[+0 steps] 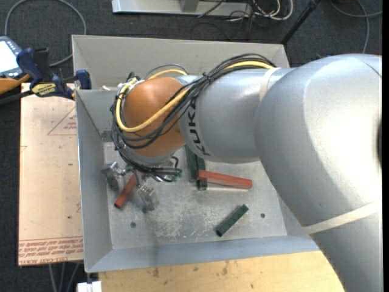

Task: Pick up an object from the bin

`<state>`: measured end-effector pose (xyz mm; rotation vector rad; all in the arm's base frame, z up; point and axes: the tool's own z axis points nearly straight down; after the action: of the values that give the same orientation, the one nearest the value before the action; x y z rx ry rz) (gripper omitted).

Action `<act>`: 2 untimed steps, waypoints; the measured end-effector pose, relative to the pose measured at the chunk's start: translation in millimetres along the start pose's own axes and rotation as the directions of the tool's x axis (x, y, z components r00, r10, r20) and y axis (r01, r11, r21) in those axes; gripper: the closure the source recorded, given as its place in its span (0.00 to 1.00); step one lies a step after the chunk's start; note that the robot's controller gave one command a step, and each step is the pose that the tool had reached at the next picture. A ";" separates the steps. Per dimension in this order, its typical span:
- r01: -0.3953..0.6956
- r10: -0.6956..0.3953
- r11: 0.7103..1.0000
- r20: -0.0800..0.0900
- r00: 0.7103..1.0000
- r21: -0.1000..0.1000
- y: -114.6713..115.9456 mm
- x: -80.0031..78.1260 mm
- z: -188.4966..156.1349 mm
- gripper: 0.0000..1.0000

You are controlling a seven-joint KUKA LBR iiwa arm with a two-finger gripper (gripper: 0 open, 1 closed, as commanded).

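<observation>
My gripper point(129, 187) is low in the left part of the bin, under the arm's orange cover. Its metal fingers point(112, 176) stand open, one on each side of a small red-brown stick point(124, 195) that lies slanted on the bin floor. I cannot tell whether the fingers touch the stick. To the right lies a longer red bar point(225, 180), with a dark green bar point(192, 163) standing beside its left end, partly hidden by the arm.
Another dark green bar point(231, 219) lies alone near the front right of the bin floor. The bin's left wall slopes close to the gripper. The arm covers the back and right of the bin.
</observation>
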<state>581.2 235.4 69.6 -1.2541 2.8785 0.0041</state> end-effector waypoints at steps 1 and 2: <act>0.000 0.000 1.000 0.001 1.000 0.000 -0.3 -0.4 -0.7 1.00; -0.002 0.002 1.000 0.004 1.000 0.003 0.0 -2.3 -37.8 1.00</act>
<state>582.8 236.9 107.3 -1.2492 2.8756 0.0029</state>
